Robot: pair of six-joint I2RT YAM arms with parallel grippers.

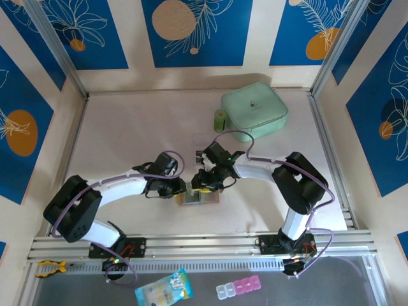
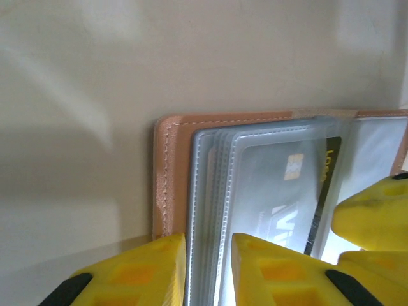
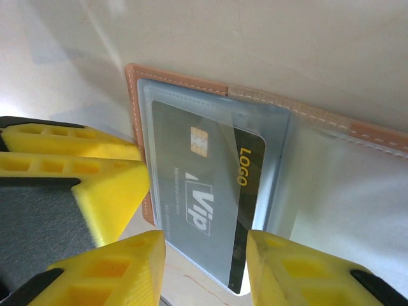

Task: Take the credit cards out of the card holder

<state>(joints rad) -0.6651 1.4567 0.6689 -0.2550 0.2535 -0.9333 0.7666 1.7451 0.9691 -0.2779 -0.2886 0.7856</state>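
Evidently the extraction step is being carried out: the dark credit card (image 3: 245, 191) marked LOGO is being gripped by its long edges in the right gripper (image 3: 204, 255), still inside its clear sleeve. The sleeve pages of the tan card holder (image 2: 167, 172), lying open on the table (image 1: 127, 127) between the arms, are being flanked by the left gripper (image 2: 209, 255), though whether it is clamped cannot be told. A straight pull along the sleeve is being called for next; any further cards are being obscured by cloudy plastic, and the holder's far half is being cut off.
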